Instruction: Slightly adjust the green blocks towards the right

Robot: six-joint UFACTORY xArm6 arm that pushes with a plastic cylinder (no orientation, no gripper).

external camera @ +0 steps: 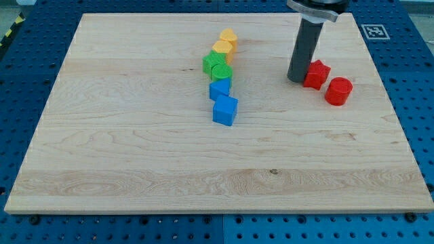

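Two green blocks sit in the middle of a column of blocks: a green star-like block (212,62) and a green round block (221,72) just below it, touching. Two yellow blocks (226,43) lie above them. Two blue blocks lie below, one (220,89) right under the greens and a blue cube (225,110) lowest. My tip (296,78) stands far to the right of the greens, touching the left side of a red star-shaped block (316,74). A red cylinder (338,91) lies right of that.
The wooden board (135,149) lies on a blue pegboard table. A fiducial marker (374,31) sits beyond the board's top right corner.
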